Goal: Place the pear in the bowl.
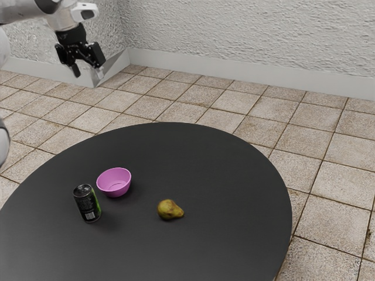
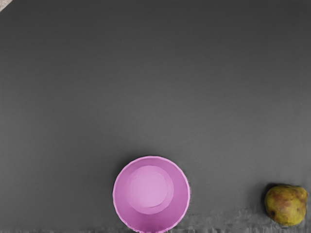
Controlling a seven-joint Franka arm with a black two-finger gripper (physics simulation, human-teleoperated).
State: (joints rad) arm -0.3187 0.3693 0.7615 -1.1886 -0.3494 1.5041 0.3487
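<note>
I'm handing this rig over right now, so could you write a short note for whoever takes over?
Gripper: raised clear of the table, jaws apart, holding nothing.
Pear: lying on the table, toward the exterior view's right from the bowl.
Bowl: upright and empty; a dark can stands near it.
Done: nothing of the pear's transfer.
Left: grasp the pear, lift it, lower it into the bowl and release.

Exterior view: bright wall (image 1: 246,32), soft light, greyish sheen lower left on tabletop (image 1: 35,246). Wrist view: dimmer, faint shadows beside bowl (image 2: 150,187), pear (image 2: 286,205).
</note>
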